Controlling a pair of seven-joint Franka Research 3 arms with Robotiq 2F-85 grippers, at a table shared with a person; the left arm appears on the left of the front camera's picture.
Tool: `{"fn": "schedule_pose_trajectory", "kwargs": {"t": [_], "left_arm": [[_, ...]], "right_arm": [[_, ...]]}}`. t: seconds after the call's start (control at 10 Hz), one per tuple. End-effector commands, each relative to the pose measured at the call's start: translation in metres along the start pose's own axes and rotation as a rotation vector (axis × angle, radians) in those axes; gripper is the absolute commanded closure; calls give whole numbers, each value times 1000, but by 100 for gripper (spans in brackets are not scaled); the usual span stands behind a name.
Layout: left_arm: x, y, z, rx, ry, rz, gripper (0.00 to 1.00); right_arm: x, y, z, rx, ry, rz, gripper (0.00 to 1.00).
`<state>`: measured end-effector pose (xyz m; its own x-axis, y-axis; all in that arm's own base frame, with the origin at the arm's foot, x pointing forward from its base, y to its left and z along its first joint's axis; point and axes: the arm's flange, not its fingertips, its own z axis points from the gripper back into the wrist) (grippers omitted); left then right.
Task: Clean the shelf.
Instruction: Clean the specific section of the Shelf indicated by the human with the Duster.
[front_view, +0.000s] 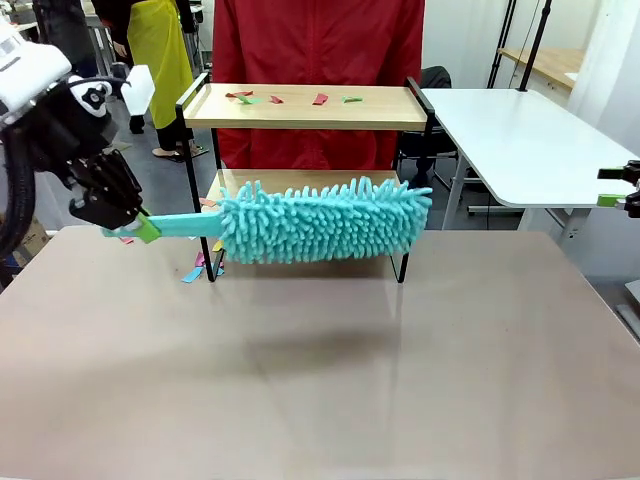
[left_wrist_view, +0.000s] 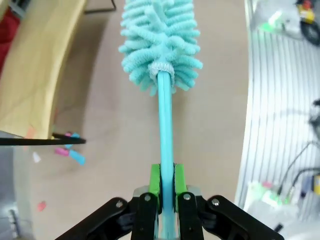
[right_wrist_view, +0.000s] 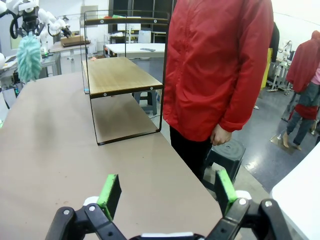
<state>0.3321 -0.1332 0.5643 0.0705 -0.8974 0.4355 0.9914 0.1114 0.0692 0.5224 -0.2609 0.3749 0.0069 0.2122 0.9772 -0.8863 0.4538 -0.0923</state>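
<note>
Shelf (front_view: 300, 118) — lower board (front_view: 300, 181) half behind duster (front_view: 320, 222)

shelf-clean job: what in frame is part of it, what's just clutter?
Job: two-tier light-wood shelf with black metal frame; teal fluffy microfibre duster; coloured paper scraps on its top board and on the beige table by its leg.
Lying about: white side table; black round stool.

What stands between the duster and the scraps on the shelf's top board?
Nothing visible. The left gripper holds the duster before the shelf, at lower-board height; the scraps lie above, behind no front rail.
</note>
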Motion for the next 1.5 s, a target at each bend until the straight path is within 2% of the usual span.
{"fn": "schedule_pose_trajectory", "kwargs": {"t": [0.0, 0.2, 0.4, 0.7, 1.0, 1.3, 1.4], "left_arm": [[14, 5, 28, 27, 122, -119, 87], [31, 5, 59, -49, 381, -166, 87], [40, 1, 91, -129, 591, -173, 87], [41, -13, 136, -217, 814, -134, 87], [2, -38, 171, -248, 921, -49, 87], [-22, -49, 177, -190, 865, -20, 87], [-4, -46, 180, -228, 889, -7, 87]], "right_arm": [[3, 1, -1, 2, 1, 4, 0], [3, 1, -1, 2, 1, 4, 0], [3, 1, -1, 2, 1, 4, 0], [3, 1, -1, 2, 1, 4, 0], [3, 1, -1, 2, 1, 4, 0], [3, 1, -1, 2, 1, 4, 0], [3, 1, -1, 2, 1, 4, 0]]}}
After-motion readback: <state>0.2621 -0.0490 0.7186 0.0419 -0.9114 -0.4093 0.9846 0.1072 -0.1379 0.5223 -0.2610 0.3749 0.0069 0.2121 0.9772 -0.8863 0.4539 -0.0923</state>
